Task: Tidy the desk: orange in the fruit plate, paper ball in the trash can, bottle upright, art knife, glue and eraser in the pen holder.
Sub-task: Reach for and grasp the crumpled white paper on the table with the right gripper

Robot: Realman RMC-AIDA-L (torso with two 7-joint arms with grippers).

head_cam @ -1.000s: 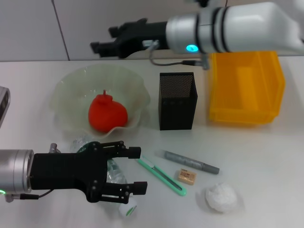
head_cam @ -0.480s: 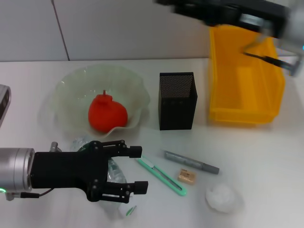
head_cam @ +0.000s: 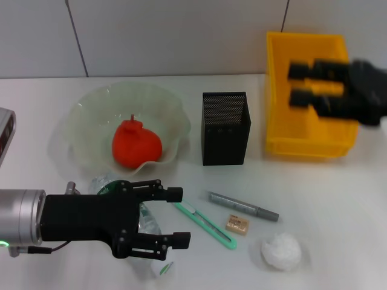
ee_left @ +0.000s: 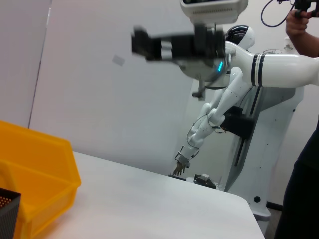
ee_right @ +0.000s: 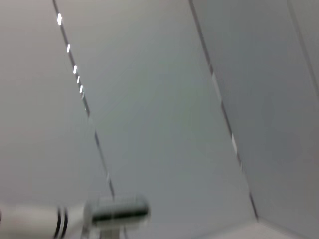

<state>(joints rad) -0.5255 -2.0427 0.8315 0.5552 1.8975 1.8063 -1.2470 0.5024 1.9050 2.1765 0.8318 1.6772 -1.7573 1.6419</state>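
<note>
The bright yellow rectangular plastic trash can (head_cam: 314, 130), upper right in the head view, is partly covered by the blurred right gripper (head_cam: 294, 84) (fingers parted). At lower left, the black left gripper (head_cam: 179, 217), fingers spread, hides most of the lying clear plastic bottle (head_cam: 148, 220). The crumpled white paper ball (head_cam: 281, 251) sits lower right.

On the surface: 1 orange (head_cam: 137, 144), 1 plate (head_cam: 84, 124), 1 bottle (head_cam: 147, 220), 1 knife (head_cam: 205, 224), 1 glue stick (head_cam: 243, 206), 1 eraser (head_cam: 237, 225), 1 paper ball (head_cam: 282, 251), 1 mesh cup (head_cam: 225, 128), 1 yellow bin (head_cam: 305, 143).
</note>
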